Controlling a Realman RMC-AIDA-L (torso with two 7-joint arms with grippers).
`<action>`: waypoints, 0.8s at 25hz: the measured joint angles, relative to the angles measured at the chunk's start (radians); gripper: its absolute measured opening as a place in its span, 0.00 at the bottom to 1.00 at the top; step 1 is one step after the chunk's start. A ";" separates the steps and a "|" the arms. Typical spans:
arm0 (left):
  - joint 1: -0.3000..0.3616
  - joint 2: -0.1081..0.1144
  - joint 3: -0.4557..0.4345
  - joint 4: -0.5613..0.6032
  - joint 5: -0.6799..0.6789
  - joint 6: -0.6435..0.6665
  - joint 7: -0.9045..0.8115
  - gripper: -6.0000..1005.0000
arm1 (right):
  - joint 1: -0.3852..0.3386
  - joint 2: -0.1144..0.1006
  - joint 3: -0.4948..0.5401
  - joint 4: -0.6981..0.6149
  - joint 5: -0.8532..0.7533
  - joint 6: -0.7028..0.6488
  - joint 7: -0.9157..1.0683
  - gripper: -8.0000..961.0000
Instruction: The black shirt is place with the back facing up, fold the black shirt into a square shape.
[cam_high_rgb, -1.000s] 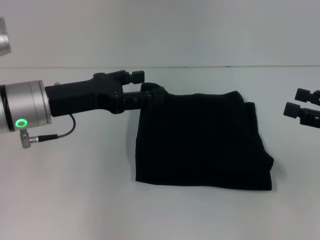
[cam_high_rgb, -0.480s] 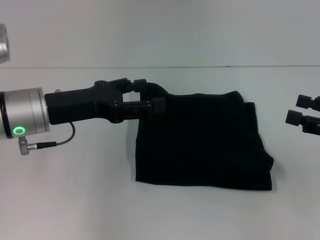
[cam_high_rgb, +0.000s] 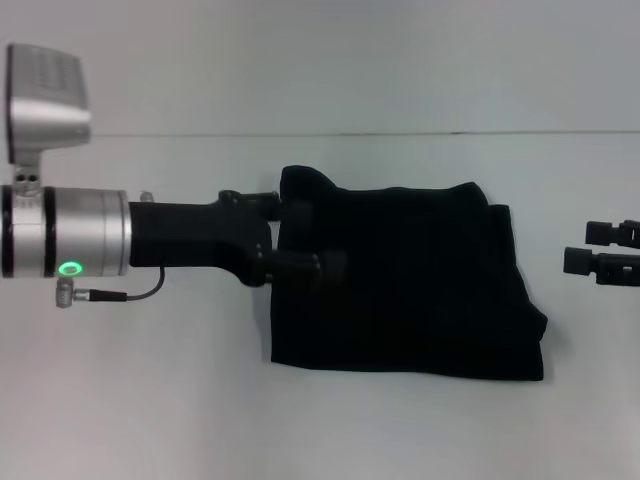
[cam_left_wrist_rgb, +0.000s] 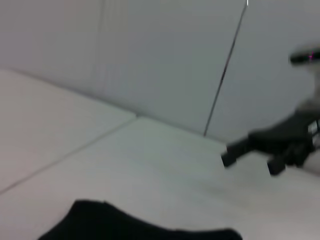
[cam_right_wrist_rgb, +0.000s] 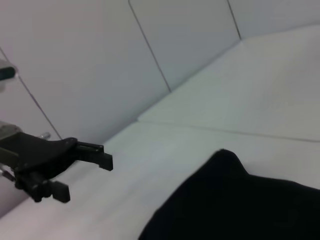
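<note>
We see the black shirt (cam_high_rgb: 410, 285) on the worktop (cam_high_rgb: 150, 400), its left edge beneath our open left gripper (cam_high_rgb: 300, 238) jaws; right gripper (cam_high_rgb: 590, 247) waits open, apart. Soft, light, floppy: best gripped at corners

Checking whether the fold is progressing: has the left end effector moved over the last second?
Yes. The left end effector has pushed rightward and toward the camera, from the far-left corner of the black shirt to over its left edge. The shirt's near edge stays put.
</note>
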 joint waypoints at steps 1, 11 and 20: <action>-0.014 0.003 0.004 0.000 0.030 -0.003 -0.008 0.87 | 0.009 0.002 -0.001 -0.016 -0.015 0.001 0.017 0.96; -0.098 0.011 0.027 0.012 0.209 -0.041 -0.113 0.87 | 0.117 -0.002 -0.100 -0.053 -0.135 0.049 0.168 0.96; -0.111 0.016 0.057 0.027 0.251 -0.079 -0.144 0.87 | 0.160 -0.006 -0.209 -0.061 -0.145 0.110 0.237 0.96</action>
